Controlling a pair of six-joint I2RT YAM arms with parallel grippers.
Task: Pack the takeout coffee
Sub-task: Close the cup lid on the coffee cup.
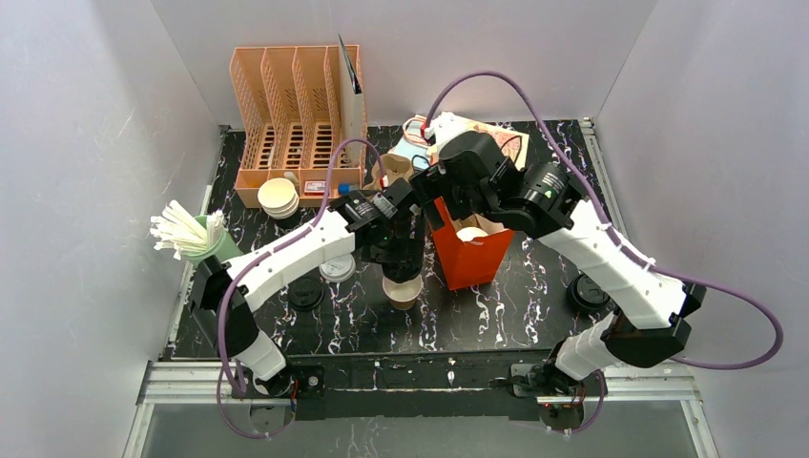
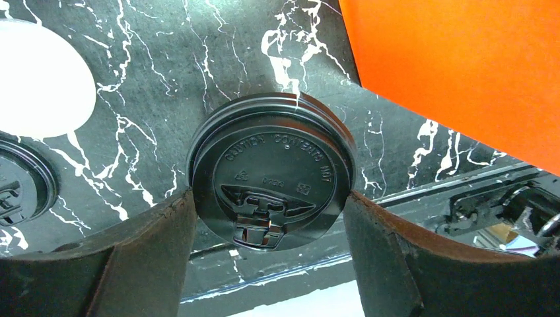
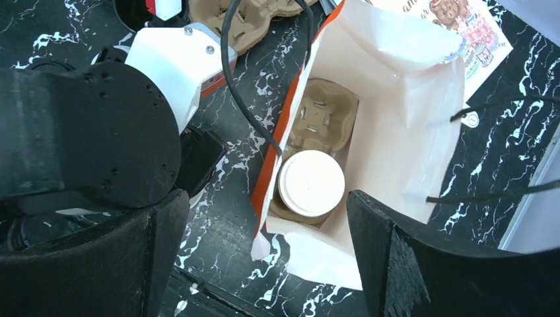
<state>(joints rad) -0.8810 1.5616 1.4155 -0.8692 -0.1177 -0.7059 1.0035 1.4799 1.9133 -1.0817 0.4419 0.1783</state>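
The takeout coffee stands on the black marbled table near its middle. It is still open, with a black lid held above it. The left gripper comes down over it, and its fingers touch the lid's rim on the left and right sides, clamping only the lid between them. Just right of the cup stands the orange bag. The left wrist view shows a narrow strip of bare table between the lid's edge and the bag's wall. On the near side there is open tabletop up to the table's front edge and the rail. To the left lie a white lid and a loose lid, both apart from the cup, so the room on that side is tighter. The right gripper hangs over the bag's open mouth with its fingers spread wide and holding nothing. Inside the bag a cardboard carrier sits on the bottom. A white-lidded cup fills its near pocket, close against the bag's left wall, and the far pocket is open. The bag's right flap leans outward, which widens the mouth. A second loose lid lies well to the right, beside the right arm. A peach rack lines the far-left edge of the table.
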